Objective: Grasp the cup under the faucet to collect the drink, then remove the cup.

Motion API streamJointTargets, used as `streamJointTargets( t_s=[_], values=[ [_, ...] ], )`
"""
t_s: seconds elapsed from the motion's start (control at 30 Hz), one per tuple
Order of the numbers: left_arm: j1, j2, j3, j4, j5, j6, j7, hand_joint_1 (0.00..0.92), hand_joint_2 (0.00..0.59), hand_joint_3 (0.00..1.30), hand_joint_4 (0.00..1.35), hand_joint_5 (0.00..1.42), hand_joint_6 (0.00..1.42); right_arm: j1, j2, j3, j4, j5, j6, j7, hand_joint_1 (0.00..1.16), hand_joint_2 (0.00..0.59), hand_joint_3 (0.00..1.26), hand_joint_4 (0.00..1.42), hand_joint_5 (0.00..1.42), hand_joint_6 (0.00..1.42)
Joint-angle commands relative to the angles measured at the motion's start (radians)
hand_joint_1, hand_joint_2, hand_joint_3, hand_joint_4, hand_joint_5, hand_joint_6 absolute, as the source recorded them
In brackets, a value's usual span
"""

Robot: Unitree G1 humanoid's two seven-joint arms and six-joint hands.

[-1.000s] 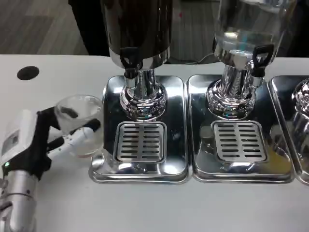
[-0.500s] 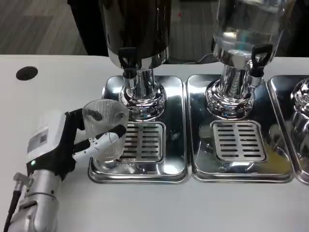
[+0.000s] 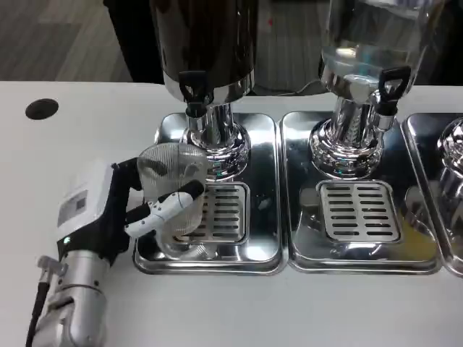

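the cup (image 3: 172,189), clear ribbed plastic, sits upright in the left hand (image 3: 108,213), whose fingers (image 3: 168,206) wrap round its side. it is over the left edge of the shiny drip tray (image 3: 257,249), partly covering the slotted grate (image 3: 221,210), and in front and to the left of the black faucet (image 3: 192,90) of the dark drink dispenser (image 3: 206,43).

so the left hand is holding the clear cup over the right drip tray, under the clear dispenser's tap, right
Not quite. In the head view the left hand holds the clear cup over the left drip tray, near the dark dispenser's tap, not the clear dispenser's tap.
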Motion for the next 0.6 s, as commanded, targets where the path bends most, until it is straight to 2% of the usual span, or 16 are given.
streamJointTargets(
  t_s=[0.03,0.37,0.6],
  values=[
    [-0.01,-0.018,-0.018,-0.041,0.001,0.011,0.007,0.159,0.226,0.55,0.63,0.49,0.31,0.004,0.002,-0.011,0.007,0.012,-0.019,0.004,0.59,0.586,0.33,0.21,0.13,0.03],
    [0.006,-0.029,-0.036,-0.067,-0.009,0.023,0.001,0.144,0.23,0.56,0.64,0.49,0.3,0.013,0.005,-0.016,0.013,0.017,-0.031,0.001,0.6,0.586,0.33,0.21,0.13,0.03],
    [0.004,-0.023,-0.02,-0.05,-0.025,0.028,-0.001,0.14,0.23,0.57,0.64,0.5,0.3,0.016,0.005,-0.021,0.018,0.022,-0.039,0.002,0.6,0.586,0.33,0.21,0.13,0.03]
  ],
)
